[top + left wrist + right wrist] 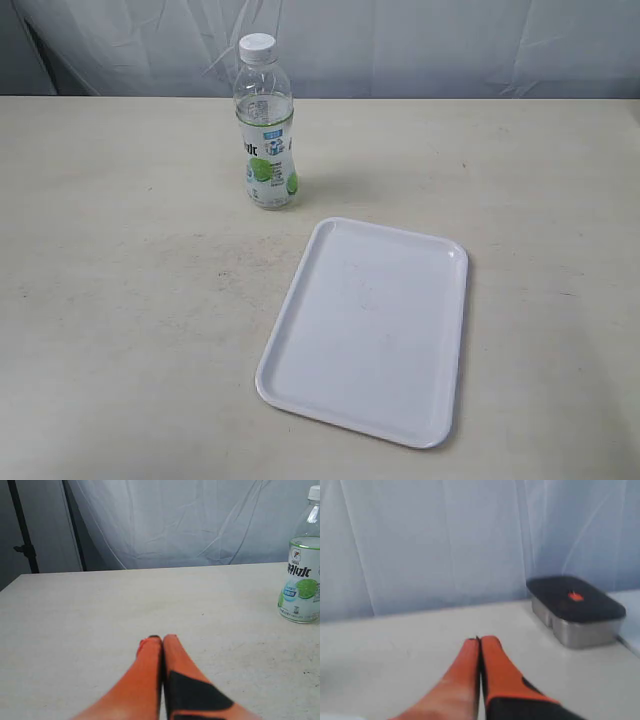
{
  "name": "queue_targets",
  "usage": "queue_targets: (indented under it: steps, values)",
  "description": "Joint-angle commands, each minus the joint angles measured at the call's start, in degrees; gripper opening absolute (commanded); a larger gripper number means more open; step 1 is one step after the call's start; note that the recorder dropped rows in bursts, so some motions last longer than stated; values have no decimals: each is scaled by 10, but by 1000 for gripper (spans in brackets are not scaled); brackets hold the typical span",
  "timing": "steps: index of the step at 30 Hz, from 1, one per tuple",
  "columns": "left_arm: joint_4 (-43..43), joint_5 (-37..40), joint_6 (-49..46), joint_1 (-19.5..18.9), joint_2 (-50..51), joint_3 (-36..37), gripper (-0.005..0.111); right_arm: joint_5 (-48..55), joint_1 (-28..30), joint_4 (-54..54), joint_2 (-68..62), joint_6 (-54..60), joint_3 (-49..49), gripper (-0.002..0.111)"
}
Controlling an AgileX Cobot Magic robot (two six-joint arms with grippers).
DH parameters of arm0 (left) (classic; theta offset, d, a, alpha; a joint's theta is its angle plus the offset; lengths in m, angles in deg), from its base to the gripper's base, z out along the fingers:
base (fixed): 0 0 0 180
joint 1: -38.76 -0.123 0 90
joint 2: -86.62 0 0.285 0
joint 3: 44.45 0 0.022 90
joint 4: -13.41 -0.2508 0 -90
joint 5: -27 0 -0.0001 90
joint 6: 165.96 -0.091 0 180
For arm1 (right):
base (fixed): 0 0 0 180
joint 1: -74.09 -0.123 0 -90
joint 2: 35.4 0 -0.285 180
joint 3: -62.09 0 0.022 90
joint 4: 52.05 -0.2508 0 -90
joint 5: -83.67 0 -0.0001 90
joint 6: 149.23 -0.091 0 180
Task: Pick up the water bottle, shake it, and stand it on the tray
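The water bottle [266, 130] stands upright on the table, clear with a white cap and a lime label; the left wrist view also catches the water bottle [302, 580] at its edge. The white tray [300, 330] lies flat and bare just in front of and to the right of it. Neither gripper shows in the exterior view. My left gripper [161, 639] is shut, orange fingers pressed together with nothing between them, well apart from the bottle. My right gripper [480, 640] is also shut and holds nothing, well above bare table.
A dark-lidded metal box [575, 610] with a small orange mark sits on the table in the right wrist view. A pale curtain [400, 40] hangs behind the table's far edge. A black stand pole [22, 530] rises beyond the table.
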Motion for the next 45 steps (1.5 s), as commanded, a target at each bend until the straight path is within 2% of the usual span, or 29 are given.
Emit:
queue_targets:
  steps: [1, 3, 5, 7, 10, 14, 18, 20, 22, 23, 24, 27, 29, 31, 32, 34, 35, 37, 42, 45]
  values:
    - [0, -5, 3, -4, -4, 2, 0, -183, 0, -99, 3, -5, 1, 3]
    - [0, -5, 3, -4, -4, 2, 0, -258, 0, -134, 3, -9, 1, 3]
    - [0, -5, 3, -4, -4, 2, 0, -328, 0, -156, 3, -60, 1, 3]
    - [0, -5, 3, -4, -4, 2, 0, -336, 0, -157, 3, -213, 1, 3]
    - [0, -5, 3, -4, -4, 2, 0, -276, 0, -111, 3, -437, 1, 3]
    - [0, -5, 3, -4, -4, 2, 0, -245, 0, 31, 3, -537, 1, -1]
    - [0, -5, 3, -4, -4, 2, 0, -241, 0, 96, -38, -524, -30, -1]
    - [0, -5, 3, -4, -4, 2, 0, -253, 1, 96, -143, -442, -87, -1]
    - [0, -5, 3, -4, -4, 2, 0, -363, 1, 124, -275, -408, -143, -1]
    - [0, -5, 3, -4, -4, 2, 0, -452, 1, 189, -368, -408, -185, -1]
    - [0, -5, 3, -4, -4, 2, 0, -480, 1, 230, -419, -408, -214, -1]
    - [0, -5, 3, -4, -4, 2, 0, -546, -6, 416, -637, -449, -347, -1]
    - [0, -5, 3, -4, -4, 2, 0, -552, -23, 455, -734, -468, -406, -1]
    - [0, -5, 3, -4, -4, 2, 0, -553, -60, 486, -853, -469, -475, 7]
    - [0, -5, 3, -4, -4, 2, 0, -563, -85, 508, -926, -469, -516, 23]
    - [0, -5, 3, -4, -4, 2, 0, -576, -112, 531, -987, -461, -558, 48]
    - [0, -5, 3, -4, -4, 2, 0, -575, -138, 534, -1034, -440, -594, 75]
    - [0, -5, 3, -4, -4, 2, 0, -567, -165, 534, -1076, -423, -627, 102]
    - [0, -5, 3, -4, -4, 2, 0, -550, -258, 538, -1173, -382, -720, 104]
    - [0, -5, 3, -1, -4, 2, 0, -541, -282, 538, -1190, -360, -744, 104]
